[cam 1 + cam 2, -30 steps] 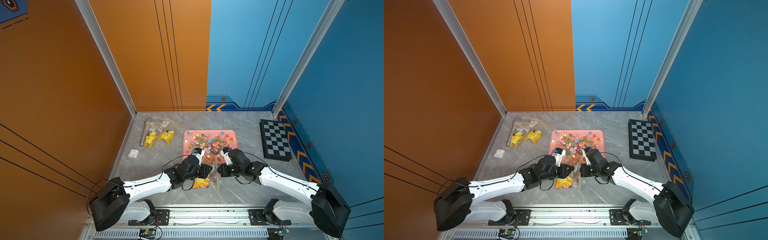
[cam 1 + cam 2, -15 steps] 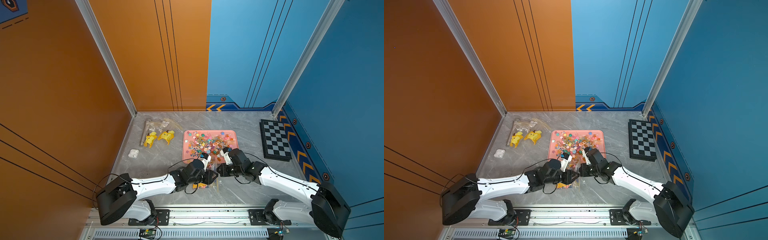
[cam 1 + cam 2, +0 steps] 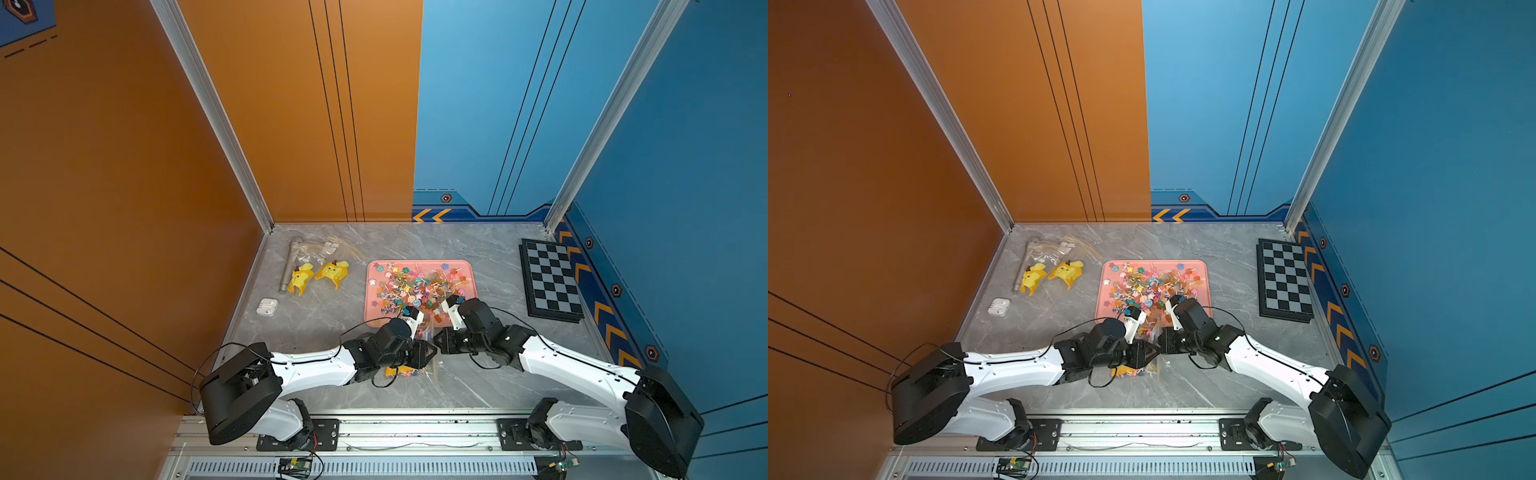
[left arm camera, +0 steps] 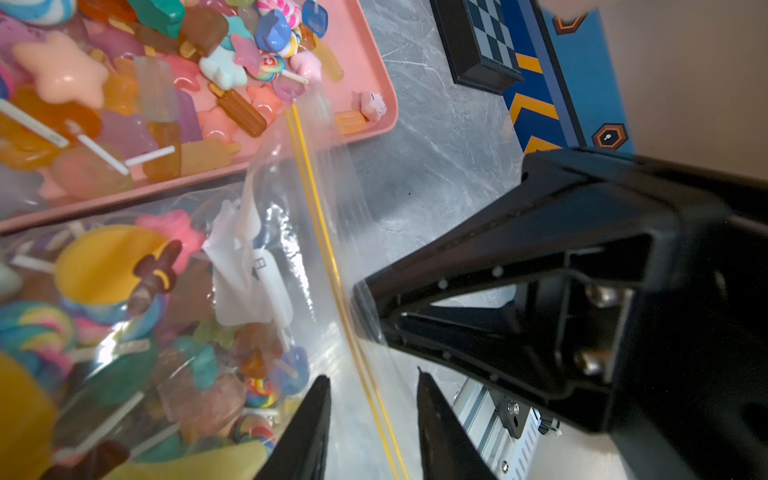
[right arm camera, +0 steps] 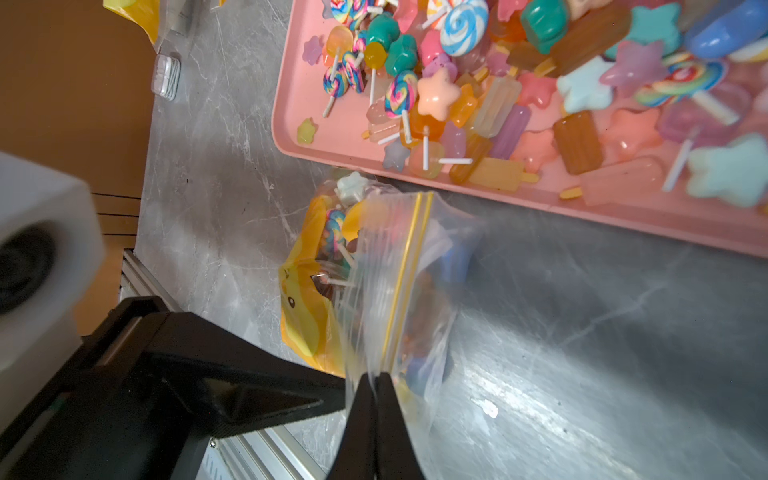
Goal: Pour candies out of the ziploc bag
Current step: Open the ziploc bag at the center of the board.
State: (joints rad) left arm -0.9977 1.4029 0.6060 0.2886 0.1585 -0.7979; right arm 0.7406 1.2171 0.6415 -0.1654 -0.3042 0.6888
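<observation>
Right gripper clamps the rim of a clear ziploc bag with yellow zip strip, resting on the grey desk beside a pink tray. Left gripper straddles that rim, jaws apart, apparently not gripping. Multicoloured candies sit inside the bag; lifted one-sided, it could dump them short of the tray.

ziploc bag: thin clear plastic film, glossy, crinkled | candies: smooth glossy plastic look, some translucent | tray: pink plastic, smooth, matt | table: grey marble-look, smooth, slight sheen
</observation>
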